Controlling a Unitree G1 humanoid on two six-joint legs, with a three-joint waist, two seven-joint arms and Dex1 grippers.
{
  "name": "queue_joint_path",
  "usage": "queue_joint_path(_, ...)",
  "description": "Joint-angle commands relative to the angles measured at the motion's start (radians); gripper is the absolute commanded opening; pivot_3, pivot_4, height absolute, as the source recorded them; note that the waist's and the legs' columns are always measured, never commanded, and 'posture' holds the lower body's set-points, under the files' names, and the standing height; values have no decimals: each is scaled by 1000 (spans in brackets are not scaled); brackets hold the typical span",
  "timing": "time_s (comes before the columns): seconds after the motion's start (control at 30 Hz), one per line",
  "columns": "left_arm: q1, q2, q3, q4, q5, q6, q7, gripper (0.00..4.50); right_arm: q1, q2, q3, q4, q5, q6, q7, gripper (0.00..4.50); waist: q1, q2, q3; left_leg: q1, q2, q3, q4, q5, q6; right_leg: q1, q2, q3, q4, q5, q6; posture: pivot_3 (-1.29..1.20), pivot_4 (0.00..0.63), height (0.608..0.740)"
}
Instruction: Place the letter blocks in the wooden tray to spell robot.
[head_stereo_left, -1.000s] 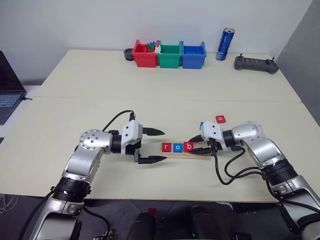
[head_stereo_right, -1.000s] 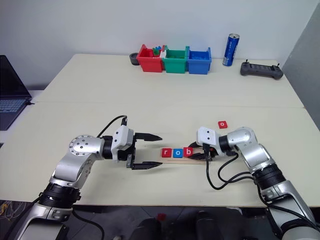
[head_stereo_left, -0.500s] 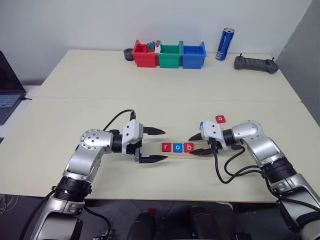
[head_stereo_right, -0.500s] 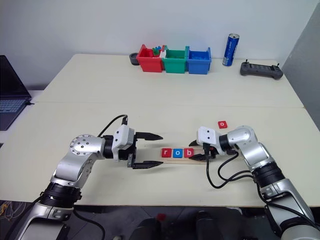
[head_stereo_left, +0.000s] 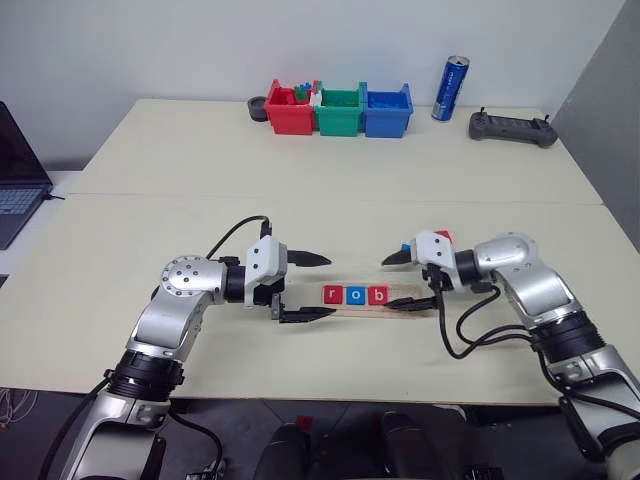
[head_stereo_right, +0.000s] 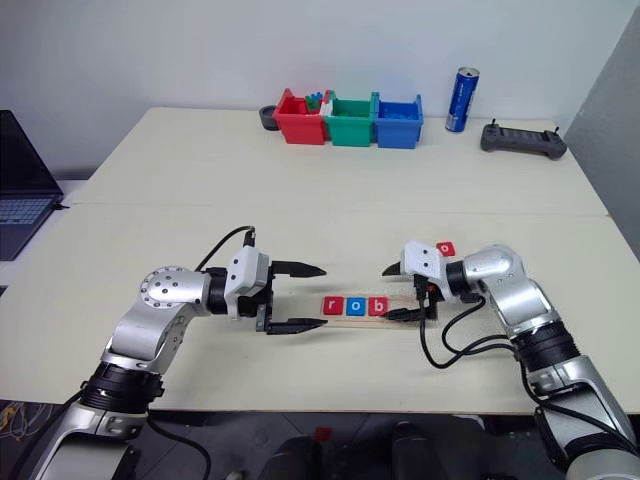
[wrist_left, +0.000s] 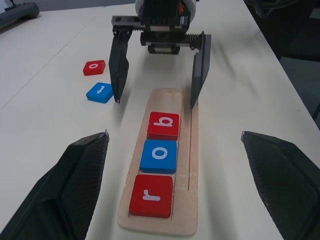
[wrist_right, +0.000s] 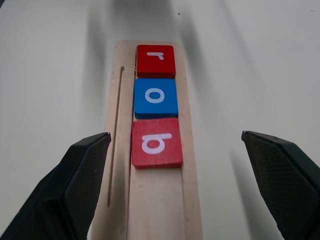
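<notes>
The right gripper (head_stereo_left: 407, 280) hangs with jaws spread wide and empty over the bare end of the wooden tray (wrist_left: 192, 150), just past the red b block (wrist_left: 163, 125); 3 blocks spell r, o, b. The left gripper (head_stereo_left: 311, 287), jaws apart, flanks the opposite end. Behind the right gripper lie the red o block (wrist_left: 94, 67) and blue t block (wrist_left: 99, 92); reaching back could nudge the tray and jumble the row.

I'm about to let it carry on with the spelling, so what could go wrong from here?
The open right hand hangs over the wooden tray right by the red b block; swinging away, a finger might nudge b.

The red o block and blue t block lie close together on the table, so grabbing o could knock t.
</notes>
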Motion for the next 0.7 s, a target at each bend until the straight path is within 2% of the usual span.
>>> queue_joint_path(0.03, -21, -6, -6, -9, -8, -12, -7, 4500, 1, 2, -54, -33, 22, -12, -42, 4466, -1, 0, 0, 0, 0, 0, 0, 0, 0, 0, 0, 0, 0, 0, 0, 0, 150, 740)
queue_joint_path(0.1, -23, -8, -9, -6, -8, -16, -8, 4500, 7, 16, -58, -27, 19, -18, -60, 3860, -1, 0, 0, 0, 0, 0, 0, 0, 0, 0, 0, 0, 0, 0, 0, 0, 150, 740)
queue_joint_path(0.43, -17, 2, -5, -12, -11, -13, -13, 4500, 69, 3, -29, -37, -2, -68, -45, 229, -1, 0, 0, 0, 0, 0, 0, 0, 0, 0, 0, 0, 0, 0, 0, 0, 150, 740)
queue_joint_path(0.47, -16, 3, -4, -13, -11, -13, -12, 4500, 69, 1, -26, -33, -6, -73, -45, 23, -1, 0, 0, 0, 0, 0, 0, 0, 0, 0, 0, 0, 0, 0, 0, 0, 150, 740)
queue_joint_path(0.7, -5, 8, -3, -25, -13, -9, -5, 4500, 59, -8, -10, 8, -42, -115, -41, 23, -1, 0, 0, 0, 0, 0, 0, 0, 0, 0, 0, 0, 0, 0, 0, 0, 150, 740)
